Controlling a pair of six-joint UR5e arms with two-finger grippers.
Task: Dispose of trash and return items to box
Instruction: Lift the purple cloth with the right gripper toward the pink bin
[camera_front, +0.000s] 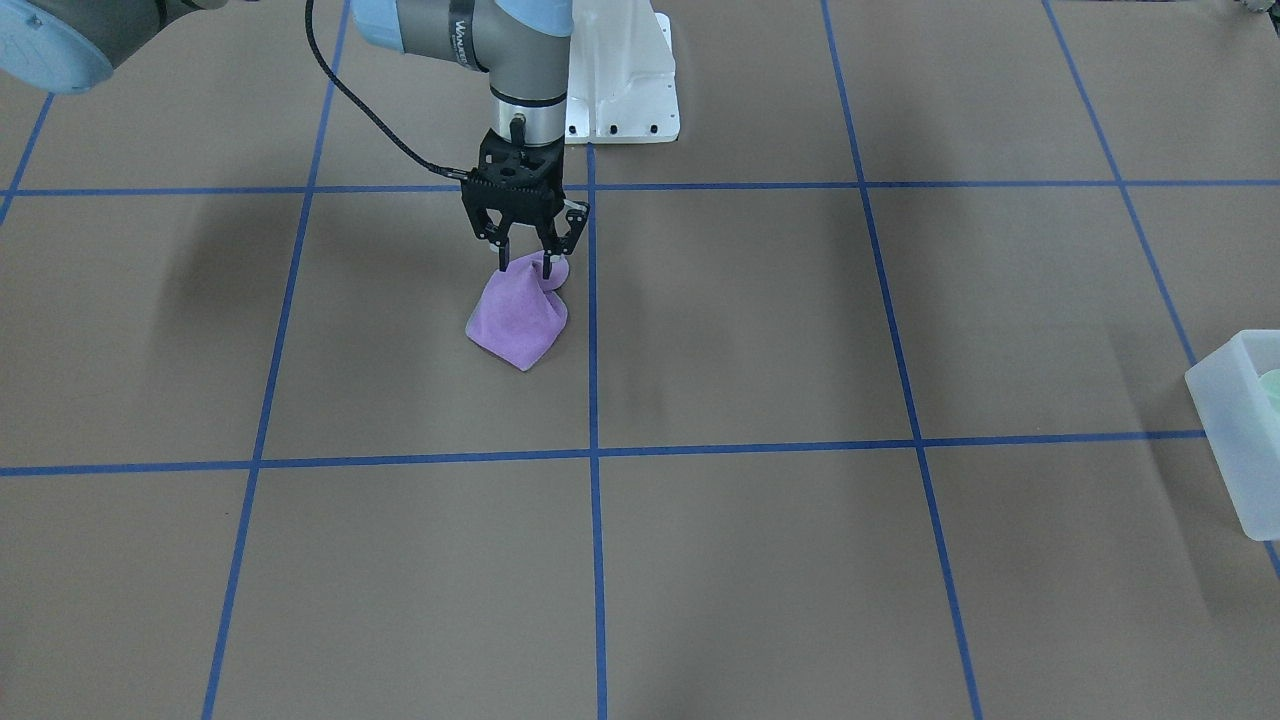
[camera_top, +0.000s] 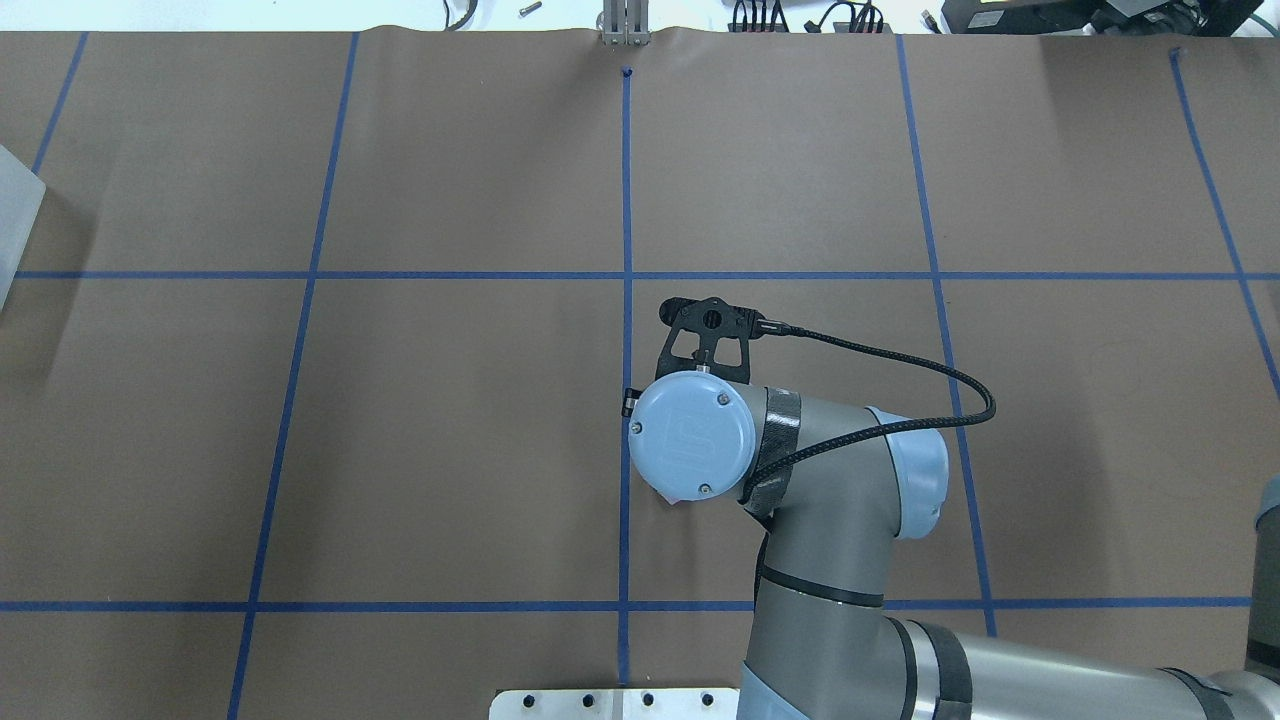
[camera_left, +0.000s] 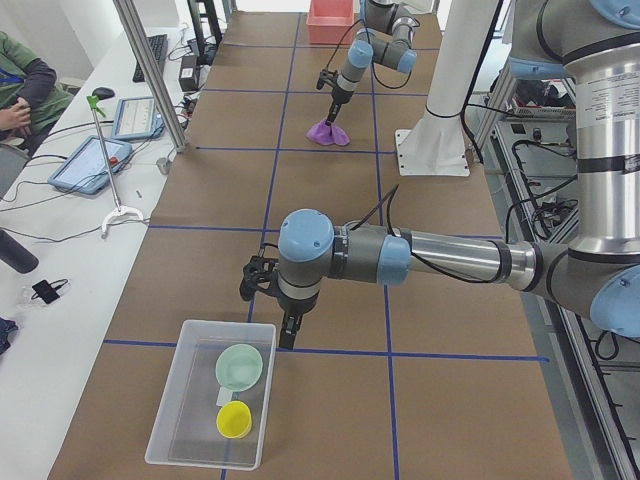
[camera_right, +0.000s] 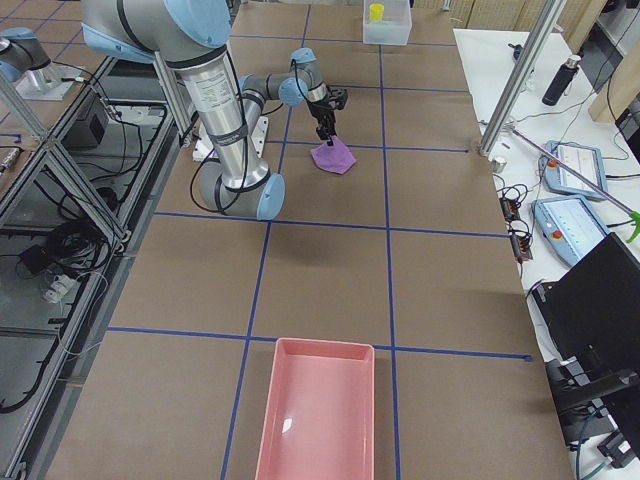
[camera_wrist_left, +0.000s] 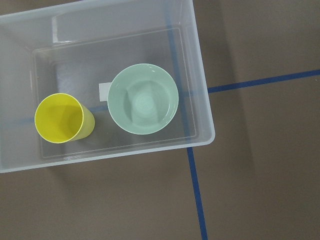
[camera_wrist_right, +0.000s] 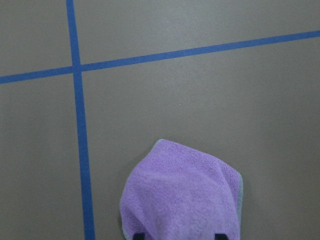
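The mint-green bowl (camera_wrist_left: 143, 98) sits upright inside the frosted-white box (camera_wrist_left: 202, 100), next to a yellow cup (camera_wrist_left: 62, 118); bowl (camera_left: 240, 366) and box (camera_left: 180, 400) also show in the exterior left view. My left gripper (camera_left: 290, 335) hangs just above the box's far rim; it is wide open. My right gripper (camera_front: 525, 264) is half open and closing over a purple cloth (camera_front: 518, 318), whose lower part rests on the table. The cloth (camera_wrist_right: 180, 195) fills the bottom of the right wrist view.
A pink bin (camera_right: 318, 410) stands at the table's end on my right. The box's edge (camera_front: 1235, 430) shows at the front-facing view's right border. Blue tape lines grid the brown table. An operator and tablets are beside the table.
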